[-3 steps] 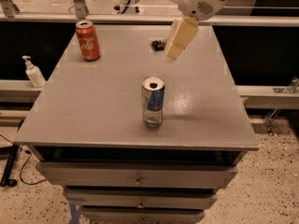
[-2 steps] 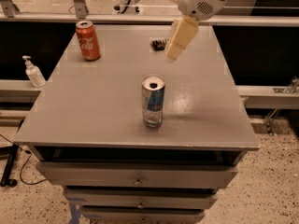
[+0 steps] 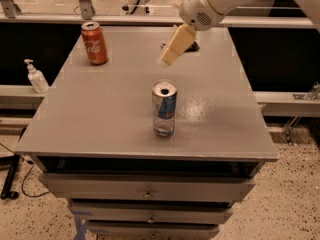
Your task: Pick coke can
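The coke can point(image 3: 94, 43) is red with white script and a silver top. It stands upright at the far left of the grey table point(image 3: 110, 109). My gripper point(image 3: 176, 46) hangs from the white arm above the far middle of the table, well to the right of the coke can and apart from it. Its cream-coloured fingers point(image 3: 175, 46) point down and to the left. It holds nothing that I can see.
A slim silver-and-blue can point(image 3: 164, 108) stands upright in the middle of the table, below and in front of my gripper. A white pump bottle point(image 3: 36, 77) sits on a ledge left of the table. Drawers are under the tabletop. A small dark object lies behind the gripper.
My gripper has moved a little to the left, toward the coke can's side. Both cans stand where they were.
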{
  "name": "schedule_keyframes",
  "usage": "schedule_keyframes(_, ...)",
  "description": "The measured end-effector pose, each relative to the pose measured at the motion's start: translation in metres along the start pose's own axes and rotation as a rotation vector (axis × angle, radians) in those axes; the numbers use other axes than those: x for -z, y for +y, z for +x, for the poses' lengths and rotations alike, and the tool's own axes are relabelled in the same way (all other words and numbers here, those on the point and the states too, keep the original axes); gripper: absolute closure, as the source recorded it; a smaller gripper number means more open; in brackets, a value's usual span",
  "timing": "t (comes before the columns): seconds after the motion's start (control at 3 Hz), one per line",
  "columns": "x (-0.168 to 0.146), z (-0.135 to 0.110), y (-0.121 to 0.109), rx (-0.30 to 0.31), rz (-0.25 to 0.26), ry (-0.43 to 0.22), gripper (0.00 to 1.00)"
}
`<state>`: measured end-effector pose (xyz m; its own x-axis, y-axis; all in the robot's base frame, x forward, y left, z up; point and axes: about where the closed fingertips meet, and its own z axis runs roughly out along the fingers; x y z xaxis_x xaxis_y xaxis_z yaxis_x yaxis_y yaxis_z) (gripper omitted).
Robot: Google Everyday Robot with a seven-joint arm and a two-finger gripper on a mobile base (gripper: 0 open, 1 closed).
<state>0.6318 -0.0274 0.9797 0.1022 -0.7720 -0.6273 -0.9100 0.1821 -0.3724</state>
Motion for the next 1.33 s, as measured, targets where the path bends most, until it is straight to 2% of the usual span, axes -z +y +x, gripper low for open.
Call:
schedule_keyframes(0.33, -0.05, -0.012, -0.021, -0.085, 0.016, -0.103, 0.0)
schedule_keyframes(0.67, -0.1, -0.03, -0.044, -0.146, 0.006, -0.184, 0.0)
schedule_keyframes(1.0, -0.136, -0.051, -0.067, -0.227, 0.002, -0.269, 0.0)
schedule_keyframes(1.33, -0.165, -0.077, -0.074, -0.306, -0.03, -0.357, 0.0)
